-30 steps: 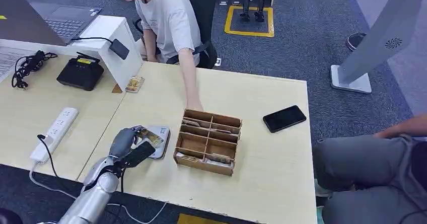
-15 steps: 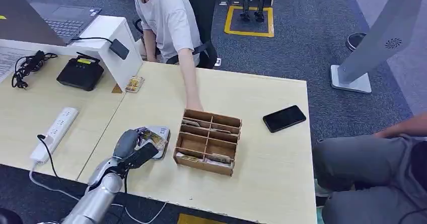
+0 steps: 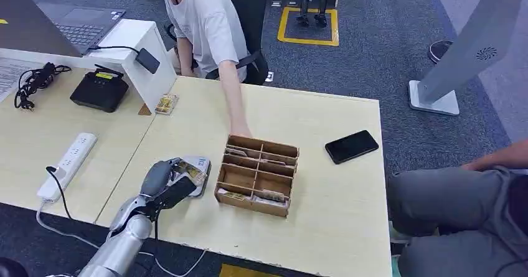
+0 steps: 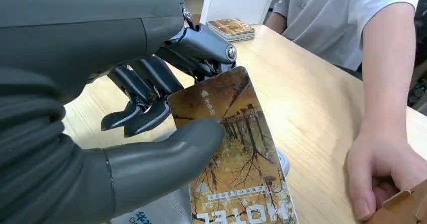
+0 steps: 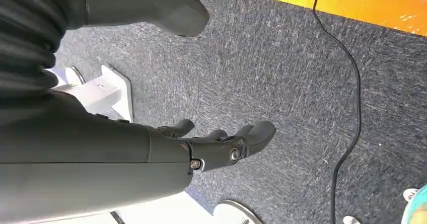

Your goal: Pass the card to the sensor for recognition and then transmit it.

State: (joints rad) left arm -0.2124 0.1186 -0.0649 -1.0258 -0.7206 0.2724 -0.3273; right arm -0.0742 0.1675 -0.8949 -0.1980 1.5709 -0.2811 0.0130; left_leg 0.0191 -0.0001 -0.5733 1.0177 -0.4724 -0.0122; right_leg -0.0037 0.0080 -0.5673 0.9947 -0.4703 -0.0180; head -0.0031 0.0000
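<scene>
Pale wood desks (image 3: 324,183) stand on blue-grey carpet, with a person seated at twelve o'clock reaching one hand (image 3: 240,129) to the wooden divided box (image 3: 257,175). At about eight o'clock from that box, the robot's left hand (image 3: 167,182) pinches the card (image 4: 236,153) between thumb and fingers, over the grey sensor pad (image 3: 200,167). The card looks thin, light, stiff and glossy, so probably slippery; holding it at one end, as here, leaves the printed face free for reading. Too hard a squeeze could bow it. The right hand (image 5: 221,143) hangs over the carpet, fingers loosely apart and holding nothing.
</scene>
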